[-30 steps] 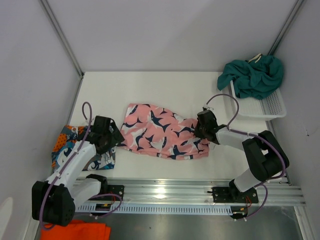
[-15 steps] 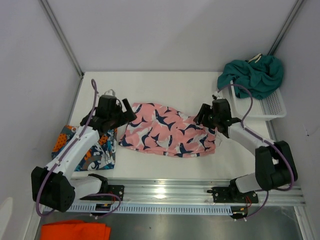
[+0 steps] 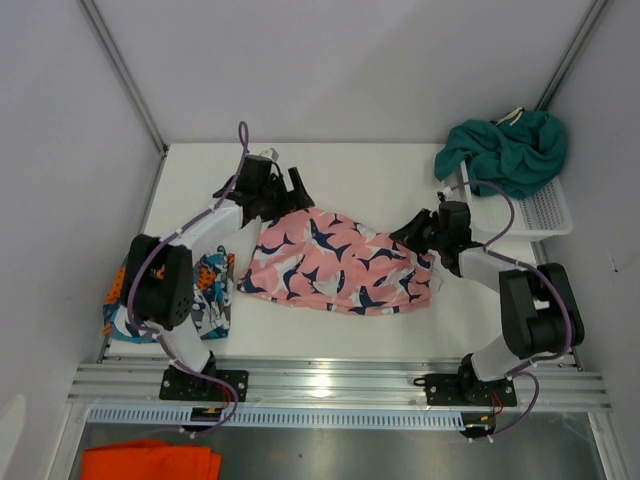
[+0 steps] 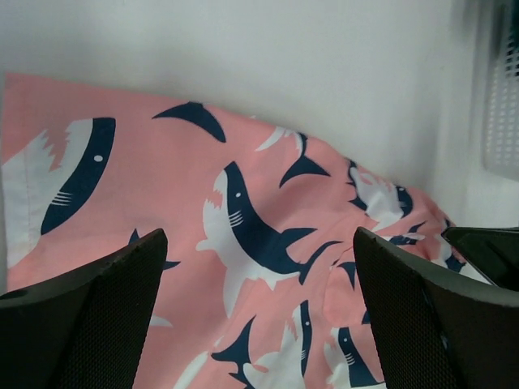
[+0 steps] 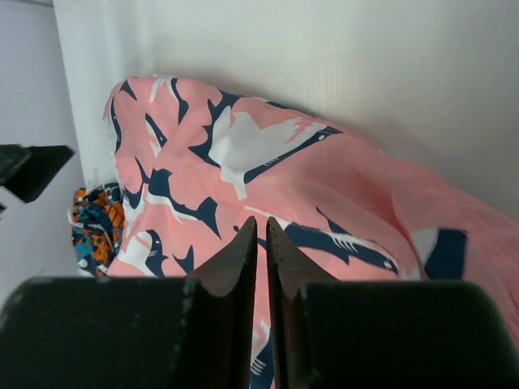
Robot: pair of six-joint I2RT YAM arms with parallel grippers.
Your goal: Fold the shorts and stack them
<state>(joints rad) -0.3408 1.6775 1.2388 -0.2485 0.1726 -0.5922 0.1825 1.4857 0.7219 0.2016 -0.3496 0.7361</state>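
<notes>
The pink shark shorts [image 3: 335, 262] lie spread out in the middle of the table. They also fill the left wrist view [image 4: 162, 178] and the right wrist view [image 5: 324, 178]. My left gripper [image 3: 298, 188] hovers at their far left edge, open and empty [image 4: 259, 235]. My right gripper [image 3: 415, 232] is over their right end, its jaws almost together with no cloth between them [image 5: 261, 223]. The graphic print shorts [image 3: 212, 288] lie folded at the left edge, partly under my left arm. The teal shorts [image 3: 505, 150] are heaped on the basket.
A white mesh basket [image 3: 540, 215] stands at the far right under the teal heap. A bright orange cloth [image 3: 150, 462] lies off the table at the bottom left. Walls close in the table at the back and on both sides.
The pink shorts slid right, then stayed put. My left gripper swung from their near left edge to their far left edge. My right gripper rose and moved a little toward the far side.
</notes>
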